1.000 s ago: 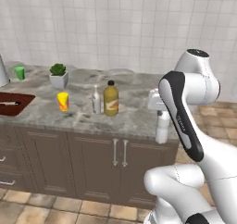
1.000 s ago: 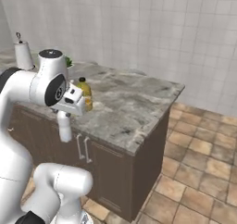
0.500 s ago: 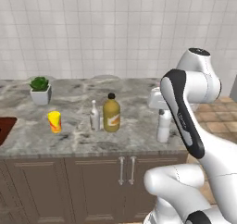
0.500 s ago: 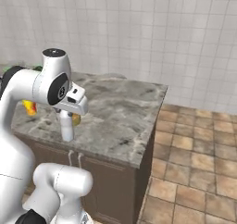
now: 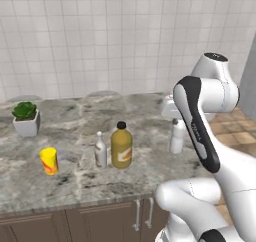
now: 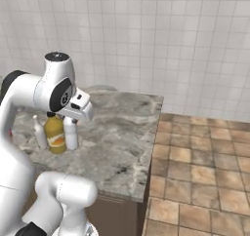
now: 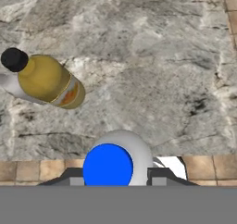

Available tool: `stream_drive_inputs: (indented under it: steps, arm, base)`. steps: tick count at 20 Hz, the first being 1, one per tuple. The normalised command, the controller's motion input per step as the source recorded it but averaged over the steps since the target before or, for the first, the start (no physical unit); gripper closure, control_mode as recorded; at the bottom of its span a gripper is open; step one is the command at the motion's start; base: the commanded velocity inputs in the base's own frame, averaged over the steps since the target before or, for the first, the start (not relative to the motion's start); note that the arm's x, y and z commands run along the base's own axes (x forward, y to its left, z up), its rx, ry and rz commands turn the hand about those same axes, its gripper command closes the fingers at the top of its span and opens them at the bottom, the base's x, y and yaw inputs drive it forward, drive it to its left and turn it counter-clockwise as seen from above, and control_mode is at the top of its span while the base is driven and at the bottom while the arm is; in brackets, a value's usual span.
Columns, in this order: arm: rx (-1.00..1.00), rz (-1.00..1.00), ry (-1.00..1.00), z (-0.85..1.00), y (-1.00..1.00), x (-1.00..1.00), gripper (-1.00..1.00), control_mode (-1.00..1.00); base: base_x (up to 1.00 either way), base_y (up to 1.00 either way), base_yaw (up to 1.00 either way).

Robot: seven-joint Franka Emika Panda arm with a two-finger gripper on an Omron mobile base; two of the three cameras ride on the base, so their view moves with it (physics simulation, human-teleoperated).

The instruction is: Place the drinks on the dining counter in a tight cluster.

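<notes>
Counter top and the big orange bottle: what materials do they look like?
Counter: polished stone, probably marble or granite, going by the grey-brown veining and soft sheen. Orange bottle: likely translucent plastic or glass, smooth and glossy with amber contents showing; its black cap looks like matte plastic.

- Dining counter (image 5: 75, 181): grey-brown marbled stone, smooth, faint sheen.
- Wall (image 5: 100, 36): white glazed tiles.
- Orange-yellow bottle (image 5: 121, 146): glossy plastic look, matt black cap.
- Small white bottle (image 7: 118, 160): smooth, matt blue cap.
- Floor (image 6: 200, 171): terracotta tiles.

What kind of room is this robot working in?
Most likely a kitchen, and a rendered one: a marbled stone counter over brown cabinets, a white tiled wall behind it, and bottles and a potted plant standing on top.
</notes>
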Motion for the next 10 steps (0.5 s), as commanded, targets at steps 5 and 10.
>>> stream_drive_inputs:
  steps: [5,10]
  arm:
    - [0.0,0.0,0.0,0.0,0.0,0.0,1.0,1.0]
    - [0.0,0.0,0.0,0.0,0.0,0.0,1.0,1.0]
  base:
    - [0.25,0.0,-0.07]
    - [0.0,0.0,0.0]
